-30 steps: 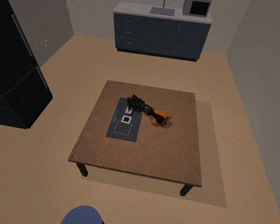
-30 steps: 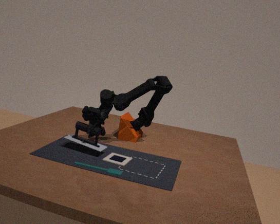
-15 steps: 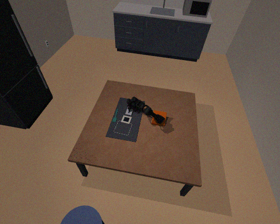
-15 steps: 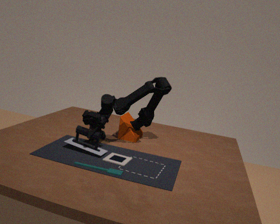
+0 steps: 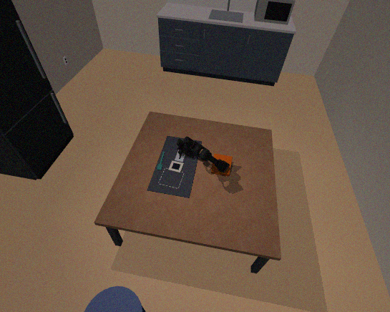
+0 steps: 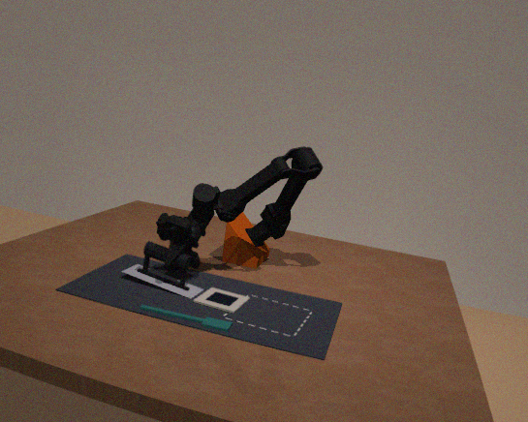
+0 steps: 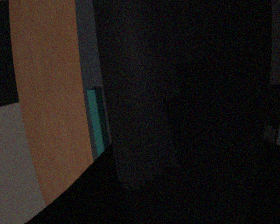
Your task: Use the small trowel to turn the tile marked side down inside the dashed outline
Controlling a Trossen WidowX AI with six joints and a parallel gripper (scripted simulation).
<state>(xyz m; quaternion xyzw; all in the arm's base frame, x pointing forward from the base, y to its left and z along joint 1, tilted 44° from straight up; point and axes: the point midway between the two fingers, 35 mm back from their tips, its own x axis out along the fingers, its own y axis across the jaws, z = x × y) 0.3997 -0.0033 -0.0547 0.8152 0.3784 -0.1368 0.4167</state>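
On mat (image 6: 97,292), far end from dashed outline (image 6: 302,325): gripper (image 6: 169,272) low, fingers clamped on small trowel (image 6: 186,289), pale blade flat on mat, tip at tile (image 6: 221,299) edge.

Tile flat, dark mark up, just outside outline, not flipped.

Step, by my read: wedging blade under tile. Next: slide tip under near edge, lever up, tip over toward outline.

Teal tool (image 6: 186,316) lies parallel, just beside tile; could snag it. Orange base (image 6: 238,248) behind, well apart. Wrist view mostly dark.
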